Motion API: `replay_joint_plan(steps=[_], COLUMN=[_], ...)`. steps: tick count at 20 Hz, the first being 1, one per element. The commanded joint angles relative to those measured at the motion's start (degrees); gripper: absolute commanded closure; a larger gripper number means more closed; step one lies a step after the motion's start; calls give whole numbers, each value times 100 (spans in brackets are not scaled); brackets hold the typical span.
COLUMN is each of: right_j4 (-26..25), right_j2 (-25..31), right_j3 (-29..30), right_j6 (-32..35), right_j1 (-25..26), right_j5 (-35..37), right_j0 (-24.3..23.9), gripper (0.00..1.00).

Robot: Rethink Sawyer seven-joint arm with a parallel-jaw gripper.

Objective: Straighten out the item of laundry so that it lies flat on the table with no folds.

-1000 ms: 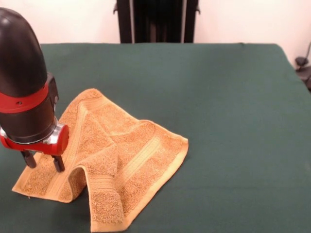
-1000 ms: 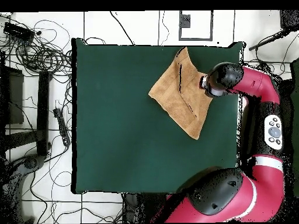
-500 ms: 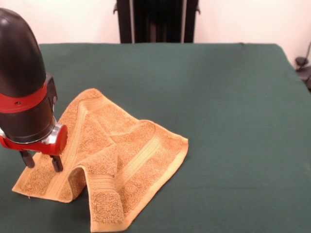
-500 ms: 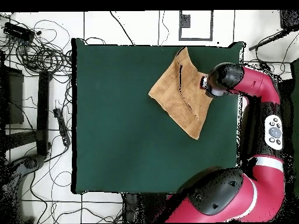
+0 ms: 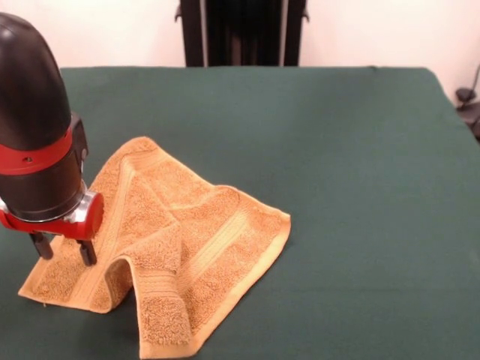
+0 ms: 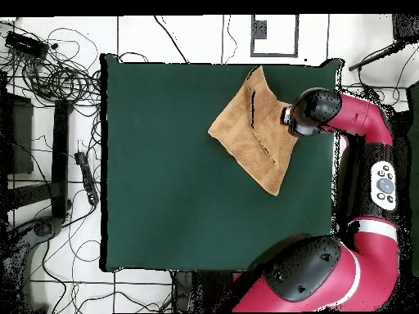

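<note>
At the left of the front view the red and black arm's gripper [image 5: 64, 251] hovers with its two dark fingers [image 5: 88, 253] parted over the left corner of the golden-orange terry-cloth hand towel [image 5: 195, 240], gripping nothing; whether the tips touch the pile is unclear. The step looks like reaching for that corner. Next, I judge, it must pinch there and draw outward, since the towel lies rumpled with a raised fold near the corner of the dark green felt-covered table [image 5: 360, 187].
</note>
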Motion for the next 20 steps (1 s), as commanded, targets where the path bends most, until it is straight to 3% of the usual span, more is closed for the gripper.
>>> replay_joint_plan(steps=[1, 11, 12, 20], right_j4=[-180, -242, -248, -269], right_j2=[286, 252, 240, 301], right_j3=[215, 181, 164, 301], right_j6=[-1307, -1280, -1263, -1325], right_j1=[86, 96, 100, 76], right_j5=[-331, -315, -284, -641], right_j0=[143, 167, 176, 97], gripper=[0, 0, 100, 100])
